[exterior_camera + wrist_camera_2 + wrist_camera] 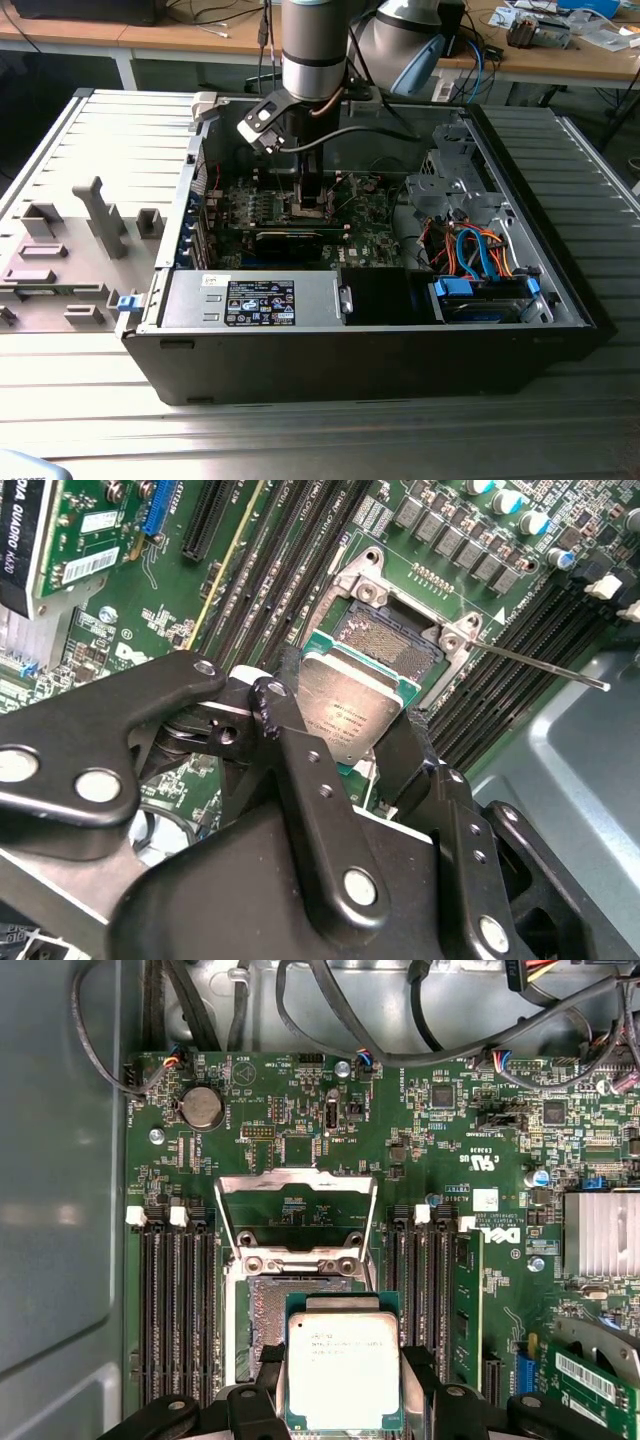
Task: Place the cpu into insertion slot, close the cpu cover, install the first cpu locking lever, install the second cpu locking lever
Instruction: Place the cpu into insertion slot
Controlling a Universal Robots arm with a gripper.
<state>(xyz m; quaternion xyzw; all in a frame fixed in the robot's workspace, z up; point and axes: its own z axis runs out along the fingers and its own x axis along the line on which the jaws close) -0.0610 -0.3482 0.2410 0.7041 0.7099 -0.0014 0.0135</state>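
The cpu (343, 1370) is pinched by its edges in the gripper (345, 712), whose fingers are clamped on it. It hangs just over the insertion slot (264, 1310), covering only part of it. The cpu cover (297, 1205) stands open beyond. Lowered offset or tilted like this, I'd say the chip could catch the socket rim or bend contacts. The arm (312, 60) points straight down into the computer case (350, 362).

The insertion slot (262, 1310) lies uncovered — raised cpu cover (297, 1182) and memory slots (175, 1310) hem it.
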